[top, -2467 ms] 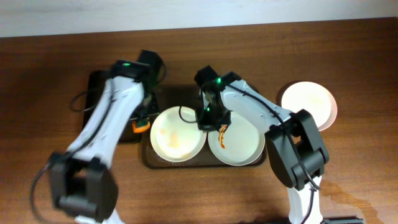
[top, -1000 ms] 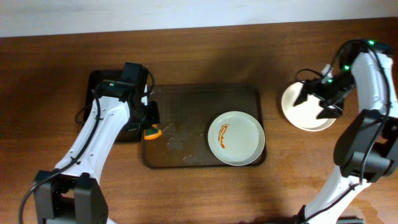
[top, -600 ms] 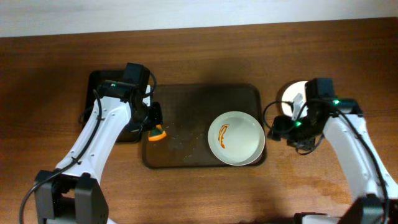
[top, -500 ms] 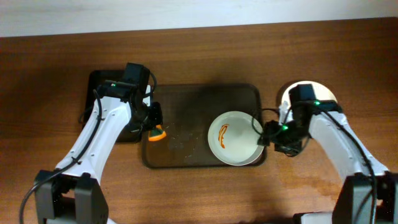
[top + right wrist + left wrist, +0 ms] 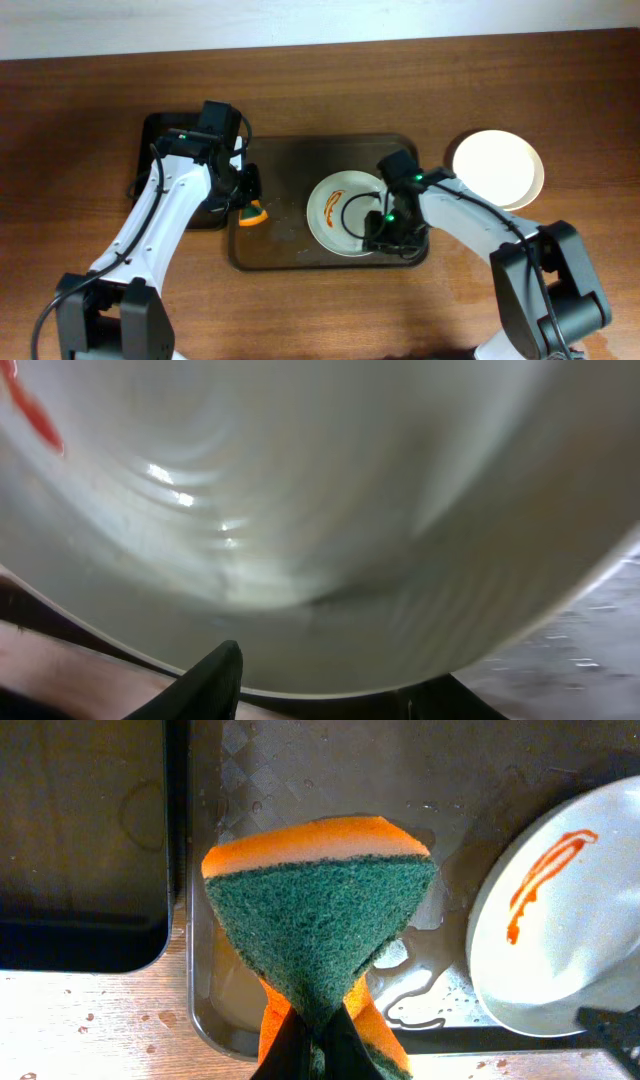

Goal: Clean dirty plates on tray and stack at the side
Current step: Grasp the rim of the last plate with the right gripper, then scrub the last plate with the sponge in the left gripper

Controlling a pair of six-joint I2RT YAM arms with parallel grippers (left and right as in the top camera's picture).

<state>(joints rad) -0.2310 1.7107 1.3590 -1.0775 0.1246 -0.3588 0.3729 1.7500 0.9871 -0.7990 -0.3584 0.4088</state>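
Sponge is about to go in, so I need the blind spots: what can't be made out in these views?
Whether the right jaws are closed on the plate: overhead, the right arm covers that rim; right wrist view is blurred.
Plates at the side: overhead glare washes them out; count unreadable.
Small black tray: overhead, left arm covers much of it.
Plate's right part: left wrist view, cut by the frame edge.

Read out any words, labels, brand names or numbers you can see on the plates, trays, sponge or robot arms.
No readable text in any view. The white round plate with an orange-red sauce streak, the dark brown plastic tray, the small black tray, the green and orange sponge and the stacked white plates are unmarked; the left arm and right arm show only green lights.
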